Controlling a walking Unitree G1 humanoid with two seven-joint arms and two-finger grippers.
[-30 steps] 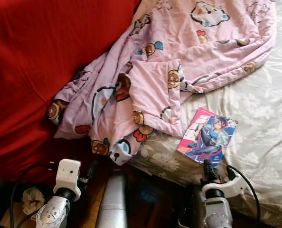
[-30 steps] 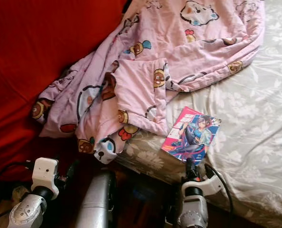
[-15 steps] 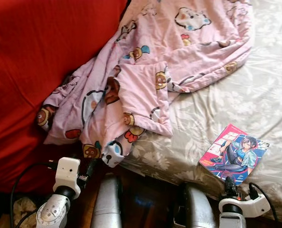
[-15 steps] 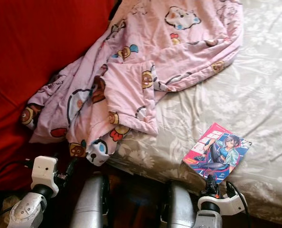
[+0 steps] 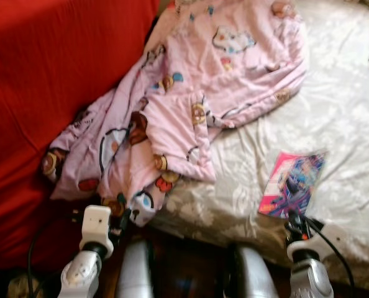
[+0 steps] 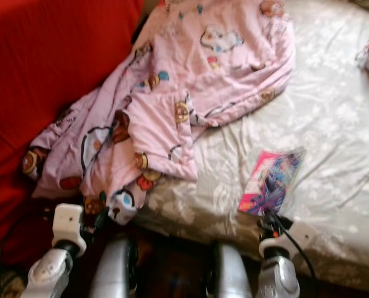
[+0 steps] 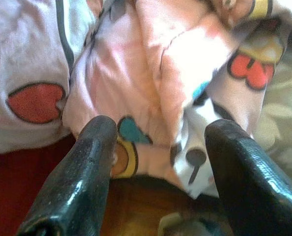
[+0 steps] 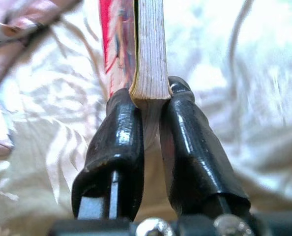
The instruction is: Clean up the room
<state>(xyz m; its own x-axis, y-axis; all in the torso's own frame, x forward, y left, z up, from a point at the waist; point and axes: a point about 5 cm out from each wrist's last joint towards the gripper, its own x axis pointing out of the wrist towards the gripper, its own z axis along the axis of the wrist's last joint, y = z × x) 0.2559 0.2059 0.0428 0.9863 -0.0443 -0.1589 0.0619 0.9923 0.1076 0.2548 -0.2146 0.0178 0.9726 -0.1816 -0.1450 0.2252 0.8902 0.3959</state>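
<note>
Pink and glossy, a comic book (image 5: pixel 292 185) is clamped by its lower edge between the two black fingers (image 8: pixel 117 137) of the right gripper (image 8: pixel 148 101). The wrist view looks straight along its page edges, with one finger pressed on the cover side and the other on the back, so the book stands out ahead of the gripper like a held card. Gripping the lower edge this way would let the arm carry it without the pages fanning open. From the head cameras the book sits just beyond the right gripper (image 5: pixel 295 225), over a pale flowered bedsheet (image 5: pixel 346 124); blur hides whether it touches the sheet or hangs just above it.

To the left of that gripper, well apart, a pink blanket (image 5: pixel 191 105) printed with cartoon animals lies rumpled across the bed and spills over its near edge against a red cloth (image 5: pixel 41 74). The left gripper (image 7: pixel 158 142) hovers low directly in front of the hanging blanket corner, its fingers spread wide with nothing between them, the fabric just ahead of the tips. That placement suggests the blanket is a likely next thing to tidy, though for now this arm looks idle.

Judging by the mess, the clean-up is at an early stage, with the book in hand and the blanket untouched.
</note>
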